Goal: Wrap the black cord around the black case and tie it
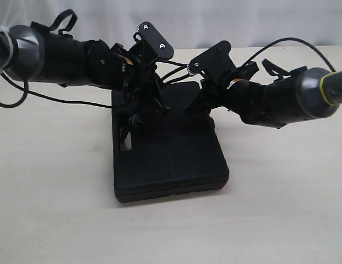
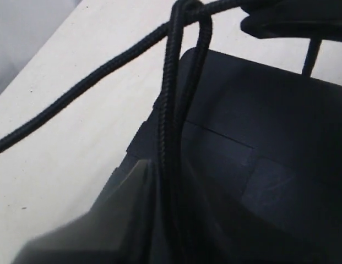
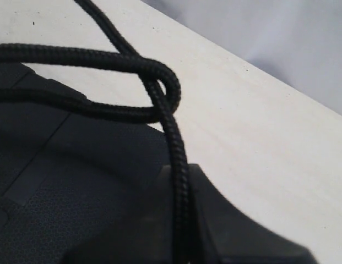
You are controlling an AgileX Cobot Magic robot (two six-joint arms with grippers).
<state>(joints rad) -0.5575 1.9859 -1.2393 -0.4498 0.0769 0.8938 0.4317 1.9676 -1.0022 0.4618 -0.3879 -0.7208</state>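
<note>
Exterior view: the black case (image 1: 176, 159) is seen lying flat and closed on the pale counter (image 1: 281, 209), with its handle slot on the left arm's side. Whatever is kept inside is hidden by the shut lid. Both arms are stretched in low from opposite sides and are brought together over the far end of the case, each wrist bent downward so that the jaws are pointed at the lid. The left gripper (image 1: 158, 103) is set above the far left part of the case and the right gripper (image 1: 199, 103) above the far right part; the two are near each other but apart.

In the right wrist view the black cord (image 3: 173, 137) is shown as a braided strand held in the right gripper's jaws, which are closed on it. From there it is led to a crossing, where another run of the same cord is looped around it at the case's edge. From that crossing one run is laid along the case and another is carried away over the counter.

In the left wrist view two strands of the cord are seen side by side, passed from between the left gripper's jaws over the case to a bend beyond its edge. A further strand is trailed across the counter. Whether the strands are pinched by the left jaws or lie loose between them cannot be told.
</note>
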